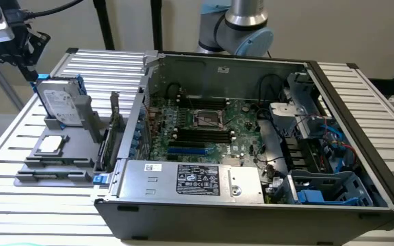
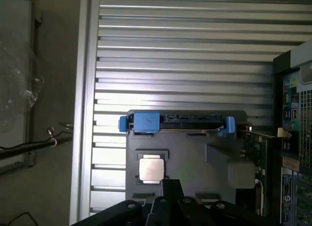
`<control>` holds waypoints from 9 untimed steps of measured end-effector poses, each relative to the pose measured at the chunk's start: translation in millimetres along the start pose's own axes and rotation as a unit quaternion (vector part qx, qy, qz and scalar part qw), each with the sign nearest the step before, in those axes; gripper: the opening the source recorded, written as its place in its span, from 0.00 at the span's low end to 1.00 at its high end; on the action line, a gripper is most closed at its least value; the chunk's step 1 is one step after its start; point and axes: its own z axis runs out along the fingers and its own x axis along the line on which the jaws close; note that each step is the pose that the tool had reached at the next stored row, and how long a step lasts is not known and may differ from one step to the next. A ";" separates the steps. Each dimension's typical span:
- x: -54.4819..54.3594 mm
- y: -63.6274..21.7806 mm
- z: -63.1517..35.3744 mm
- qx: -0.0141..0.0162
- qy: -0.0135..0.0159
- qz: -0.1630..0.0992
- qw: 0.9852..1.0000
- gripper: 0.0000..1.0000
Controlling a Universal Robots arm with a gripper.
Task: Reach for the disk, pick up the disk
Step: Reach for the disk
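The disk (image 1: 59, 104) stands upright on its edge in a grey holder (image 1: 55, 166) on the slatted table, at the exterior view's left. It is silver-grey with a white label and sits in a blue plastic frame. In the wrist view I look down on the disk's (image 2: 179, 122) upper edge, with blue clips at both ends. My gripper (image 1: 30, 70) hangs just above and behind the disk's top corner, apart from it. Its black body (image 2: 170, 206) shows in the wrist view, a little off from the disk. It holds nothing.
A small square silver chip (image 1: 52, 144) (image 2: 151, 169) lies on the grey holder in front of the disk. The open computer case (image 1: 252, 143) with its labelled power-supply box (image 1: 190, 179) stands right of the holder. The table's edge (image 2: 85, 113) runs close by.
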 end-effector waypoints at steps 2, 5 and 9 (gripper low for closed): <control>0.0 0.0 0.0 0.000 0.000 0.000 1.000 0.11; 0.6 2.2 -0.1 0.000 0.000 0.000 1.000 0.11; 4.9 11.7 0.4 0.000 0.000 0.000 1.000 0.11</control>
